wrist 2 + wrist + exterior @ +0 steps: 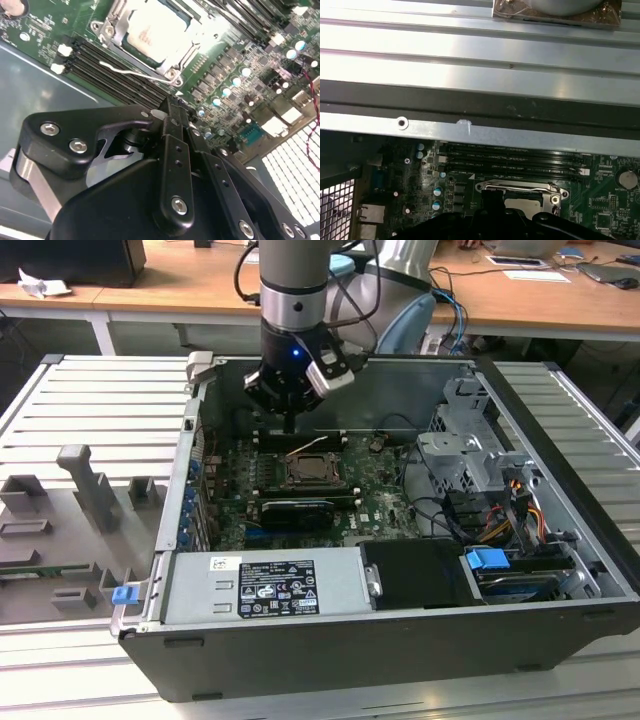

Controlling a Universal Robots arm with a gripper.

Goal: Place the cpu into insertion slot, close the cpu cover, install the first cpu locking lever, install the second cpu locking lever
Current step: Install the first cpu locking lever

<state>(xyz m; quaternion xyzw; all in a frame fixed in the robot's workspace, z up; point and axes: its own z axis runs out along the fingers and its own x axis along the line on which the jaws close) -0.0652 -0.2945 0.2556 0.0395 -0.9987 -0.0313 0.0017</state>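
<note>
The cpu (152, 30) lies pale and flat in the insertion slot (312, 472) on the green board. The grey cpu cover (117, 27) lies down over it, framing its face. A thin silvery locking lever (135, 74) stands loose and raised along the slot's side nearest the memory slots; it also shows as a pale wire, the lever (312, 445). My gripper (289, 428) hangs just above and behind the slot, shut with nothing between its black fingers. In both wrist views the gripper (172, 103) sits a little short of the lever, not touching it. The cover (520, 189) shows past my fingers (487, 199).
Black memory slots (110, 65) run beside the socket. A long black card (295, 510) lies in front of it, then the grey power supply (265, 585). A metal drive cage (465, 455) and cables fill the exterior view's right. The case wall (470, 100) stands close behind.
</note>
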